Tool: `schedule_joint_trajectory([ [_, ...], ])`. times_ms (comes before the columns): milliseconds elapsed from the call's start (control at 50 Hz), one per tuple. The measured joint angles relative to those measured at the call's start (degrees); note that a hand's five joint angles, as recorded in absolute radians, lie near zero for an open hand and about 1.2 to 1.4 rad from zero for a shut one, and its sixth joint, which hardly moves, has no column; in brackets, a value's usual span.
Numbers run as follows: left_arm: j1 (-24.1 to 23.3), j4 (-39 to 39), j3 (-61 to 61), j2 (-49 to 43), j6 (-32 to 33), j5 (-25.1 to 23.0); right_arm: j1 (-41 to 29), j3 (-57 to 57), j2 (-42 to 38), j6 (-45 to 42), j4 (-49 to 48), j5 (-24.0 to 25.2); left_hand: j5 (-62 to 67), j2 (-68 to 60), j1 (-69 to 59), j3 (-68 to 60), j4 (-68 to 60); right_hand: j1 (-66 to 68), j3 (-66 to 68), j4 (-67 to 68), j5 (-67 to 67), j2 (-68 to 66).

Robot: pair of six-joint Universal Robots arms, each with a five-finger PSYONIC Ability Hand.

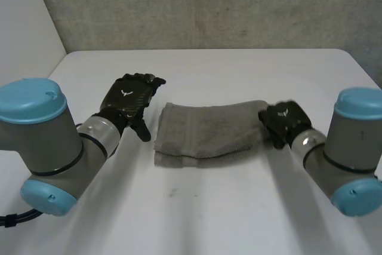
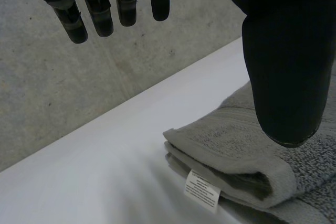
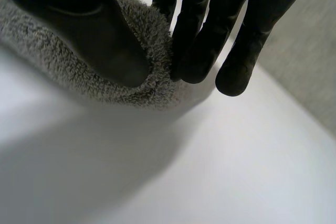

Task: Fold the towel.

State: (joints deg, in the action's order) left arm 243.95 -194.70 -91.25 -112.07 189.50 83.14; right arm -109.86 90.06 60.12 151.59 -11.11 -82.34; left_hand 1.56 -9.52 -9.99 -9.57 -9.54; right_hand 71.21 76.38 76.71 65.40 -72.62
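Grey and fluffy, the towel (image 1: 206, 135) lies folded near the middle of the white table (image 1: 239, 213). In the head view it is a long shape with its ends at 9 and 3 o'clock. Two layers show along its 6 o'clock edge, one on top of the other. The left wrist view shows the thick, round fold of the towel (image 2: 231, 145) at the 9 o'clock end, with a woven band across it and a small white label (image 2: 202, 190) hanging at its edge. The right hand (image 1: 285, 121) is on the towel's 3 o'clock end. In the right wrist view the right hand (image 3: 205, 19) pinches the fuzzy edge of the towel (image 3: 58, 56): the thumb presses on one side, the fingers (image 3: 241, 66) on the other, and the cloth is squeezed between them. The left hand (image 1: 128, 101) is at about 10 o'clock from the towel, just beside its end and not touching it. In the left wrist view the left hand (image 2: 283, 56) is spread, with its fingers (image 2: 100, 17) straight and well apart from the thumb, and the towel's folded corner lies below the thumb. The left arm (image 1: 42, 147) is at 8 o'clock from the towel and the right arm (image 1: 352, 153) at 4 o'clock. Behind the table, at 12 o'clock, stands a grey speckled wall (image 1: 209, 4).
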Motion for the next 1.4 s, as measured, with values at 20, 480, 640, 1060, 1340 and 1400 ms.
schedule_joint_trajectory([
  [20, 0.0, 0.0, -0.1, 0.1, 0.0, 0.0, -0.2, -0.5, 0.1, 0.0, 0.1, 0.0, 0.0, 0.0, 0.0, 0.0, 0.0, 0.0, 0.0, 0.0, 0.0, 0.0],
  [480, 4.5, 0.1, -0.2, 5.2, -0.3, 6.5, -29.3, -45.1, -25.0, -10.8, 24.8, 2.1, 0.0, 0.0, 0.0, 0.0, 0.0, -31.1, -33.7, -34.8, -34.0, 31.4],
  [640, 4.5, -0.1, 2.4, 3.9, -1.5, 6.3, -26.7, -44.9, -19.4, 0.9, 24.5, -6.8, 0.0, 0.0, 0.0, 0.0, 0.0, -57.1, -62.4, -62.0, -61.9, 58.0],
  [1060, -2.8, 0.4, 6.6, -4.8, -10.7, 6.6, -17.3, -31.7, -10.9, 16.7, 17.9, -5.6, 0.0, 0.0, 0.0, 0.0, 0.0, -57.6, -62.4, -62.0, -61.9, 58.3],
  [1340, -4.6, 3.2, 8.8, -14.4, -9.8, 7.1, -16.6, -39.4, -23.0, 22.6, 22.5, -5.2, 0.0, -0.1, 0.0, -0.1, -0.1, -57.6, -62.4, -62.0, -61.9, 58.3],
  [1400, -4.5, 4.2, 8.8, -14.7, -9.7, 7.1, -16.7, -42.9, -25.8, 22.7, 25.7, -5.2, 0.0, -0.1, 0.0, -0.1, -0.1, -58.3, -62.4, -62.0, -61.9, 58.3],
])
